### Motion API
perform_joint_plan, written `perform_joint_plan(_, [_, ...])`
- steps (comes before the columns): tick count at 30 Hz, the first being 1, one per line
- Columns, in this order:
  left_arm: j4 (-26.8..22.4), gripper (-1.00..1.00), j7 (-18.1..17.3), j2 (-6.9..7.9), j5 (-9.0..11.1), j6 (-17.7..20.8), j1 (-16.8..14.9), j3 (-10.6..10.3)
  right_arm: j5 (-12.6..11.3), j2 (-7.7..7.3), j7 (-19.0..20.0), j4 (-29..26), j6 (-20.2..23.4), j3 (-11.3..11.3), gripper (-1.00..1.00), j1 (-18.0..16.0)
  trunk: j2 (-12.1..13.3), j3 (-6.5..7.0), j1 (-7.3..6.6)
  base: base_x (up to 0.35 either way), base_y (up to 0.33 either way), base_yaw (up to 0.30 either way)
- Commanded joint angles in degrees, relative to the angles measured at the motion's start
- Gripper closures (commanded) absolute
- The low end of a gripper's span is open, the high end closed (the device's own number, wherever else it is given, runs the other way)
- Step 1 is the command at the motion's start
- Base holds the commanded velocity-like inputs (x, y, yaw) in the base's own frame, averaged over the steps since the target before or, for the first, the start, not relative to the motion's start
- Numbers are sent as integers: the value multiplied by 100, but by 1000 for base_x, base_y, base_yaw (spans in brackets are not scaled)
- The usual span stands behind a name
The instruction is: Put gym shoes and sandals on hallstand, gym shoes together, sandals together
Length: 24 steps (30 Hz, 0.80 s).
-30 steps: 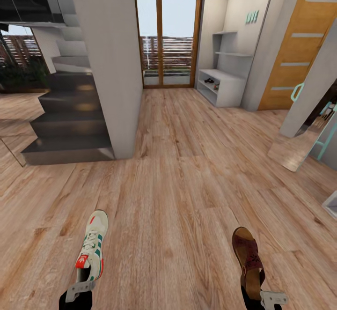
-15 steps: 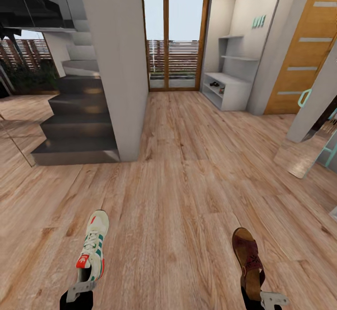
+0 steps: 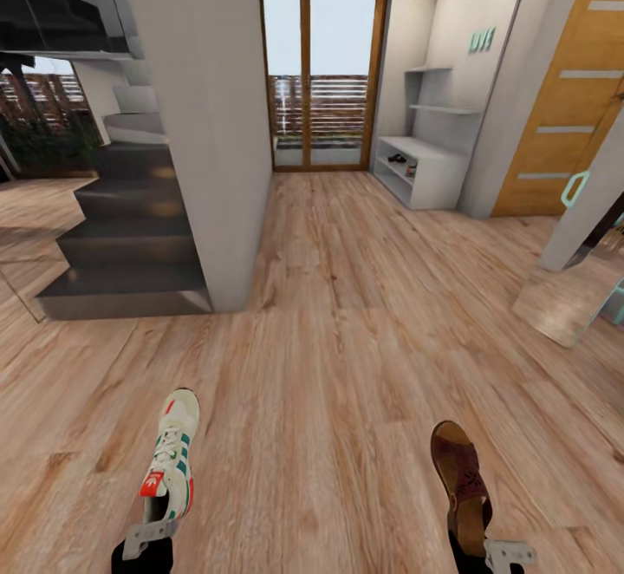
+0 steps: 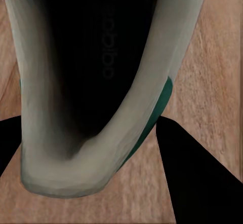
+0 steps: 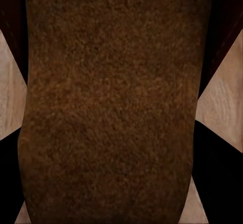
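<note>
One gym shoe, white with green stripes and a red-orange tongue, hangs low above the corridor floor, and my left gripper is shut on its heel. The left wrist view looks into the shoe's dark opening, with the left gripper clamping the heel rim. One dark brown sandal is held at its heel end by my right gripper. Its brown footbed sits between that right gripper's black fingers. The pale hallstand stands far ahead on the right, with small dark items on its lower shelves.
A dark grey staircase and a white pillar wall stand to the left. A glass door closes the corridor's far end. A wooden door and a leaning panel line the right side.
The whole view has shifted slightly, so the camera moved; the staircase and the hallstand sit a little differently in the picture. Both grippers keep their shoes in the same place.
</note>
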Motion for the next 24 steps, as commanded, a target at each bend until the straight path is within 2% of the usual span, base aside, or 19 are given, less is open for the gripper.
perform_joint_plan(1, [2, 100, -47, -6, -35, -19, -4, 34, 56, 5, 40, 4, -24, -42, 100, -6, -2, -4, 2, 338, -140, 0])
perform_joint_plan(16, [204, 100, -32, -9, -31, -31, -7, 34, 67, 9, 41, 16, -17, -34, 100, -6, -2, -4, 2, 339, -142, 0])
perform_joint_plan(20, [242, 100, -11, -4, -32, -300, -8, 34, 58, 21, 23, 10, -28, -40, 100, -6, -2, -4, 2, 339, -143, 0])
perform_joint_plan(24, [248, 100, 8, -3, -31, -395, -8, 34, 50, 27, 10, 10, -32, -53, 100, -6, -2, -4, 2, 339, -141, 0])
